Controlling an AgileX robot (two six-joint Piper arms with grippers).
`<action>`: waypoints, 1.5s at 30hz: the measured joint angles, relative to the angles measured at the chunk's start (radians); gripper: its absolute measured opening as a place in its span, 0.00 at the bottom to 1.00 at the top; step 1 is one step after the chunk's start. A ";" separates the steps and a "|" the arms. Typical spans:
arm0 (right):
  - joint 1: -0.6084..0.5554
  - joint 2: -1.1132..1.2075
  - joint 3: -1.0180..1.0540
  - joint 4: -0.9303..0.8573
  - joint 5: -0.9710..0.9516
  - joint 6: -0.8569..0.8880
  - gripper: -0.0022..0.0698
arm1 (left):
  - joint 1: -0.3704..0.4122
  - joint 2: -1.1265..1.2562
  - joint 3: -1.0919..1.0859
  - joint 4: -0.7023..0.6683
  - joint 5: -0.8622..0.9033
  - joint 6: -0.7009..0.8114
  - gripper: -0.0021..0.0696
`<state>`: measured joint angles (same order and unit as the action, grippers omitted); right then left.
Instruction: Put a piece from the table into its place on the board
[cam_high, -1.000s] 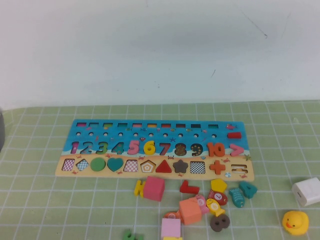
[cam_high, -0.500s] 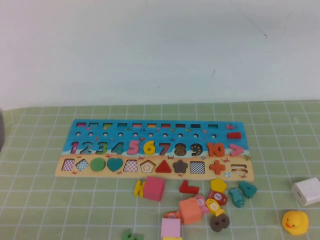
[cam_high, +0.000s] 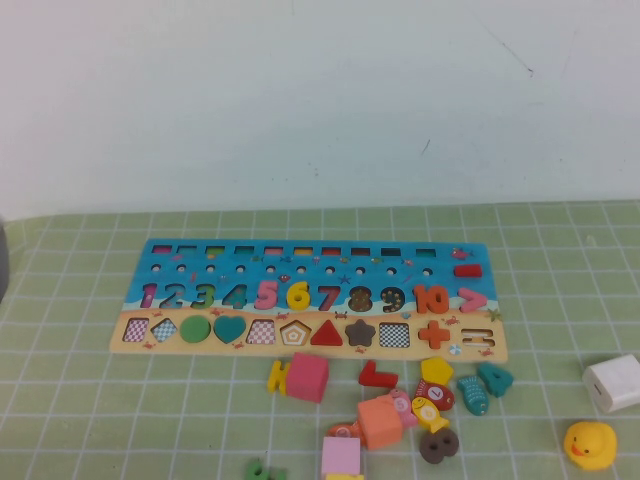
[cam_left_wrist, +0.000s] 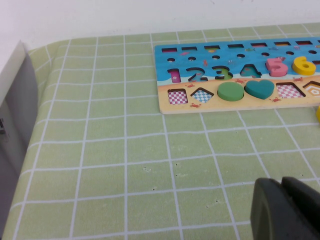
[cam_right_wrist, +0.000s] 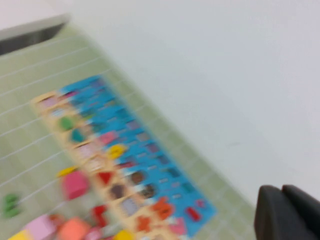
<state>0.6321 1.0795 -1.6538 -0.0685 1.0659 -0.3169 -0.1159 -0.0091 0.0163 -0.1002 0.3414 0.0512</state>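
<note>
Green checked counter (cam_high: 90, 400): your one yellow 6 (cam_high: 298, 295) sits seated in the single board (cam_high: 310, 255), between 5 and 7. One duck (cam_high: 590, 444) lies well apart. Left gripper (cam_left_wrist: 287, 210) and right gripper (cam_right_wrist: 287, 212) each shut, well apart.

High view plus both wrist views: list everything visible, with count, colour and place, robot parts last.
board: one, blue top with numerals, tan strip with shapes, mid-table.
piece: one yellow 6, already in the board's numeral row.
loose blocks: a dozen or so, mixed colours, clustered in front of the board.
pink cube: one, at the cluster's left.
rubber duck: one, yellow, near right corner.
white box: one, just behind the duck.
table: one, green checked cloth.
left gripper: one, black, shut, over bare cloth left of the board.
right gripper: one, black, shut, raised high, holding nothing.
</note>
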 joint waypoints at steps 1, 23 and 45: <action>-0.035 -0.052 0.075 0.004 -0.060 0.000 0.03 | 0.000 0.000 0.000 0.000 0.000 0.000 0.03; -0.572 -0.982 1.199 0.048 -0.702 0.135 0.03 | 0.000 0.000 0.000 0.000 0.000 0.000 0.03; -0.582 -1.080 1.654 0.069 -0.798 0.188 0.03 | 0.000 0.000 0.000 0.000 0.000 0.000 0.03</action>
<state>0.0498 0.0000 0.0006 0.0000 0.2683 -0.1291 -0.1159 -0.0091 0.0163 -0.1002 0.3414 0.0512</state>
